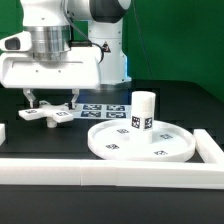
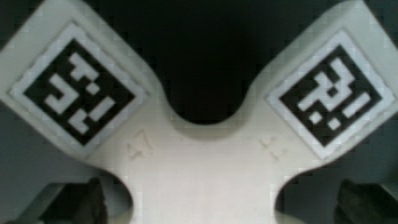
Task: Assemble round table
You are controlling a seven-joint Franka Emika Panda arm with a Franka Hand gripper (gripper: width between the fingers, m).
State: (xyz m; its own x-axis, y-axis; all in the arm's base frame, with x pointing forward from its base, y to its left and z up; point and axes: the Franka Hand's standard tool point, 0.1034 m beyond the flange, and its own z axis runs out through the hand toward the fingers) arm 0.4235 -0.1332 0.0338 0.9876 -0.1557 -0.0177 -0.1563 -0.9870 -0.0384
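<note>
The cross-shaped piece [image 2: 199, 150] sits level on a short stem above the tabletop [image 1: 185, 100], directly under me. It looks like light, stiff, smooth plastic, so I judge its narrow middle, between the arms, to be the safest hold. My fingers [image 2: 63, 200] stand apart, one at each side of this middle

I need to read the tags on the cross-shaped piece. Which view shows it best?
The wrist view: the cross-shaped piece fills the frame, with two arms and their tags close up. The exterior view shows it small and partly hidden beneath the gripper.
</note>
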